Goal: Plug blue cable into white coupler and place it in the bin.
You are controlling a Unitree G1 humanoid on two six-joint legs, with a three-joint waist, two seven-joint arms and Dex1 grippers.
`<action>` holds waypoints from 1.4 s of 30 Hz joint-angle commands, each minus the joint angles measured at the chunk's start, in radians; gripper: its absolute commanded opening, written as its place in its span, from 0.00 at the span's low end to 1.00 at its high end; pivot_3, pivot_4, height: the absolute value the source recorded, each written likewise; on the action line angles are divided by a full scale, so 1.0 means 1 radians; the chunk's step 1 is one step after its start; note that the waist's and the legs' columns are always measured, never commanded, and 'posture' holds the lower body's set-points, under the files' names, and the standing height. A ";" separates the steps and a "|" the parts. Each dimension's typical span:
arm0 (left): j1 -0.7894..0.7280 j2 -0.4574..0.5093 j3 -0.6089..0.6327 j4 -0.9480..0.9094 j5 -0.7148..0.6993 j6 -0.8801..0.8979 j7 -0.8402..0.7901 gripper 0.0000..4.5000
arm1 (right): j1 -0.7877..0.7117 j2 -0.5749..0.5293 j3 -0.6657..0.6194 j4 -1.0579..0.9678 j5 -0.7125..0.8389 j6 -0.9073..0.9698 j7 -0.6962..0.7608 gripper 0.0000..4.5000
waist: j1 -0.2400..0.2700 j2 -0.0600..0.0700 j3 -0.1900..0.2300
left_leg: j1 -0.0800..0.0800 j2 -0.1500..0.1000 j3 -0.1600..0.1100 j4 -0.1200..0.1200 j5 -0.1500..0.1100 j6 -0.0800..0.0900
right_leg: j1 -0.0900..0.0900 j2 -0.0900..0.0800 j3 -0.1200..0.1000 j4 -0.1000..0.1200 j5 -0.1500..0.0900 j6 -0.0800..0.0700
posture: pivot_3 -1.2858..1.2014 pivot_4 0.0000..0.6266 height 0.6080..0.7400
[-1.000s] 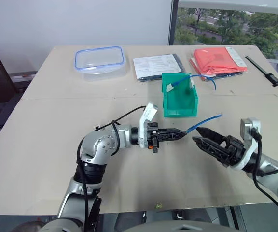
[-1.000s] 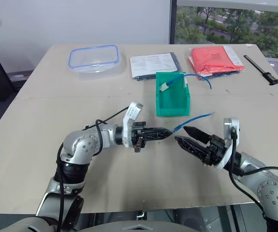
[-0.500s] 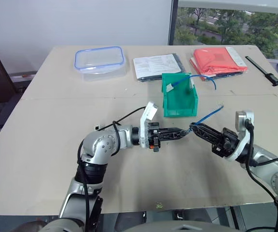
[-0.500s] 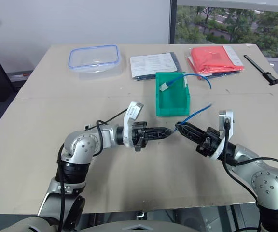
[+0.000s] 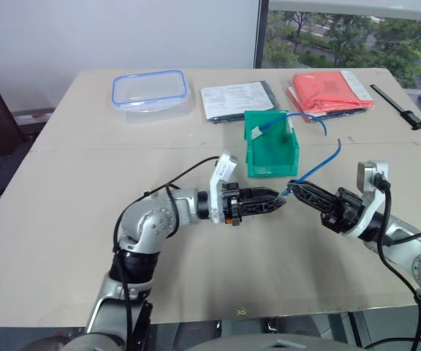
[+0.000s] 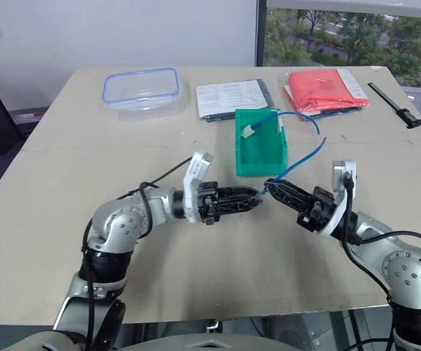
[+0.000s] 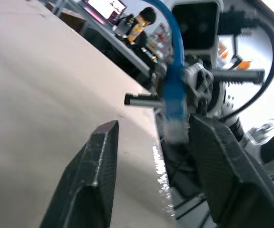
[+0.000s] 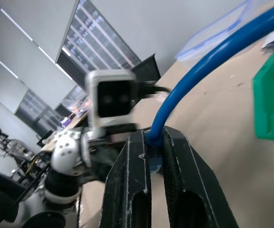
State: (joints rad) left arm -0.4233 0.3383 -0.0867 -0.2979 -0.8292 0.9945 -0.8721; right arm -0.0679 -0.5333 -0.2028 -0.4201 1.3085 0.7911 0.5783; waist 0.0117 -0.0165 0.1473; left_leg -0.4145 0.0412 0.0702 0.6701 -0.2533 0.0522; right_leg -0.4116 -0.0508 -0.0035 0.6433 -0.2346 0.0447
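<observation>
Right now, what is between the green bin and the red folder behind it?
A loop of blue cable hanging out of the bin crosses that stretch of table, seen from the head camera.

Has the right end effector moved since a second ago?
Yes. The right end effector has moved up-table toward the green bin and the left end effector, and now grips the blue cable.

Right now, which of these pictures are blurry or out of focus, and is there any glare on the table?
Left wrist view: the blue cable and its plug are smeared, the background soft. Right wrist view: the left gripper's camera block is blurred, the cable near the lens is soft. Eye views: sharp, evenly lit, no glare on the table; the window is bright.
</observation>
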 commanded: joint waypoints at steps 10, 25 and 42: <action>0.392 0.043 0.271 -0.505 0.360 -0.385 0.446 0.47 | -0.084 -0.001 -0.047 0.139 -0.132 -0.080 0.095 0.00 | -0.001 0.000 0.000 | 0.001 0.003 0.001 0.000 0.000 0.000 | 0.000 -0.001 0.001 0.000 0.000 0.000 | 0.52 0.24 1.00; 0.831 -0.160 0.293 -0.273 0.750 -0.821 0.719 0.47 | -0.178 0.069 0.007 0.190 -0.255 -0.097 0.152 0.00 | 0.003 0.000 0.000 | 0.000 0.003 0.001 0.000 0.000 0.000 | 0.000 -0.006 -0.002 -0.001 -0.002 -0.005 | 0.52 0.24 1.00; 0.576 -0.214 0.230 0.091 0.830 -0.926 0.827 0.47 | -0.133 0.130 0.007 0.112 -0.299 -0.123 0.102 0.00 | 0.002 0.001 -0.001 | 0.000 0.004 0.003 -0.001 0.000 0.000 | -0.001 -0.005 -0.002 0.000 0.000 -0.001 | 0.52 0.24 1.00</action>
State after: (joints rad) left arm 0.1605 0.1252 0.1494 -0.2425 -0.0078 0.0762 -0.0514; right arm -0.2033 -0.4050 -0.1817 -0.2632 1.0118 0.6921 0.6833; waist 0.0139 -0.0156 0.1467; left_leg -0.4141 0.0450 0.0727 0.6696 -0.2535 0.0526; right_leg -0.4122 -0.0557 -0.0058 0.6432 -0.2342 0.0440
